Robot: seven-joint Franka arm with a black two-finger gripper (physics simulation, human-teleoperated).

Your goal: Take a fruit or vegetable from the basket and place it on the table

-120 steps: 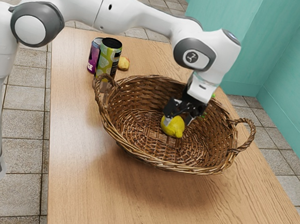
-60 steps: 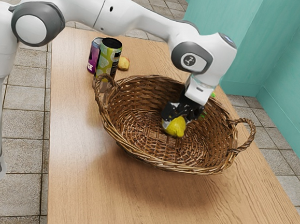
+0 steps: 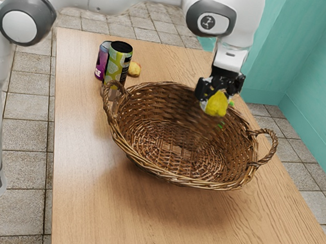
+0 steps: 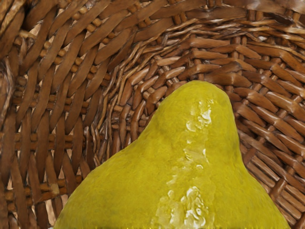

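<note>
Yellow and pebbly-skinned, the lemon (image 3: 216, 107) is pinched between the two fingers of the gripper (image 3: 217, 98), held clear of the floor of the brown wicker basket (image 3: 172, 178). Past one looped handle, a green patterned can (image 3: 117, 67) and a purple one (image 3: 101, 63) stand on the wooden counter (image 3: 95, 190), with a small yellowish object (image 3: 134, 69) just beside them.

Gripper (image 3: 217, 99) is gripping the lemon (image 3: 216, 104) between both fingers, holding it up off the floor of the wicker basket (image 3: 187, 182). Basket is sitting on the wood table (image 3: 89, 198). Green patterned can (image 3: 117, 66) and purple can (image 3: 101, 63) are standing upright near one handle; small yellowish item (image 3: 134, 69) is lying beside them.
</note>
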